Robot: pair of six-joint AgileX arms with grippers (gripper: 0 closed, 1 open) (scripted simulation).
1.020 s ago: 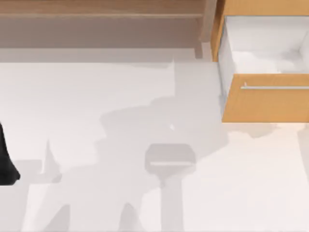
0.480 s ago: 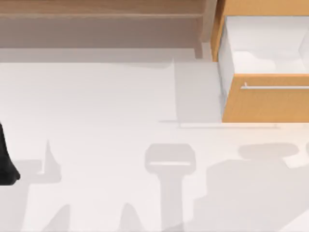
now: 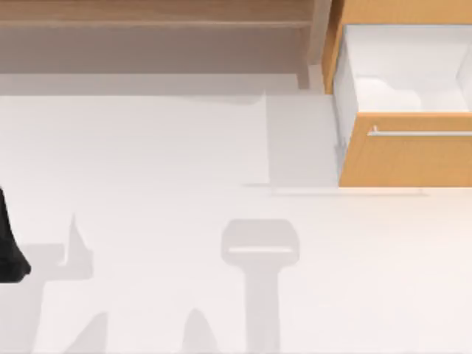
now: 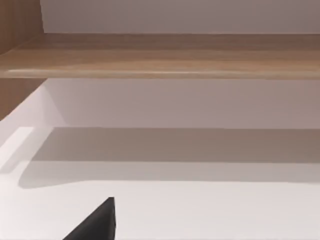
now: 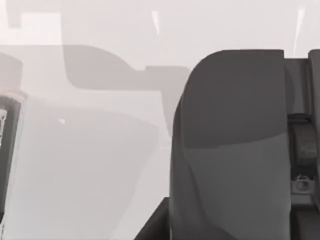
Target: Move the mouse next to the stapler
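White bench [image 3: 147,147] beside open drawer [image 3: 405,155]: likely mouse [image 5: 230,150] close against right arm, left end effector [image 3: 9,243] well apart from drawer; either end effector's opening, cannot tell.

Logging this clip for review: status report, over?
Left arm parked at table's left edge. Mouse close before right wrist camera, held or not unclear. Open drawer at far right.

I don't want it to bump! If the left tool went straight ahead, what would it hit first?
Probably nothing soon: ahead of the left tool lies bare white table, then the pale wall beneath the wooden shelf, though depth is hard to judge.
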